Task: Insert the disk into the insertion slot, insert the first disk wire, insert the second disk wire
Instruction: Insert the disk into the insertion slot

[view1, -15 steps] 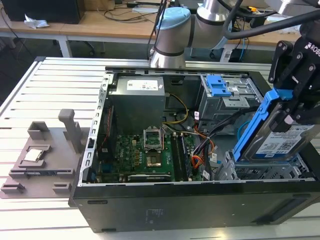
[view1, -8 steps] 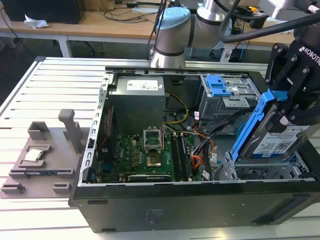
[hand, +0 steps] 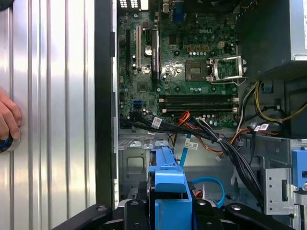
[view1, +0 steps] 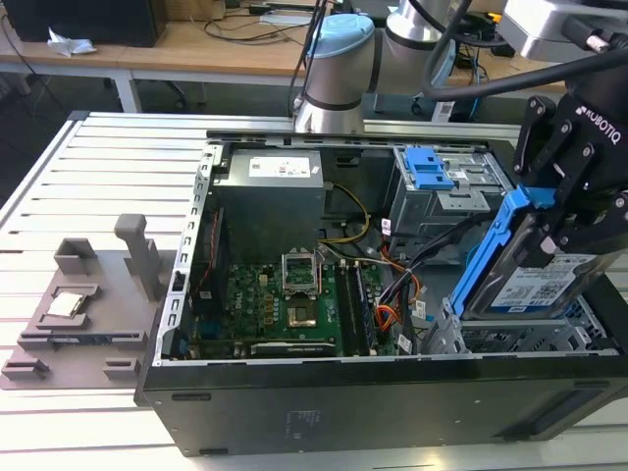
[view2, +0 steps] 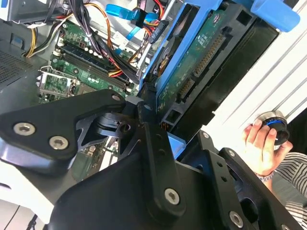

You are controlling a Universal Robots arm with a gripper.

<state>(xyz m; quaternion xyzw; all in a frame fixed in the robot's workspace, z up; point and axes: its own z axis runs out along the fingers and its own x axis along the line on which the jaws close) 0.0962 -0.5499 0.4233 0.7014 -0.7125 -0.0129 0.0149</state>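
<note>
Presently, the gripper stands over the corner of the open computer case at the exterior view's right, its fingers clamped on the disk. The disk hangs steeply tilted, with its blue carrier edge uppermost and toward the case interior and its white label facing outward. In the second wrist view its green circuit-board underside is exposed. The disk's lower end sits just above the insertion slot, the silver perforated cage in that corner; whether the two touch cannot be told. The first disk wire, a red-orange bundle, lies loose on the case floor between the motherboard and the cage, apart from the disk. In the first wrist view the second disk wire, a light-blue loop, lies beside the blue carrier and near the black cable run. The taller grey cage with the blue latch stands behind the held disk. The case rests on a slatted metal table. In the second wrist view a person's hand outside the case rests on a round knob.
</note>
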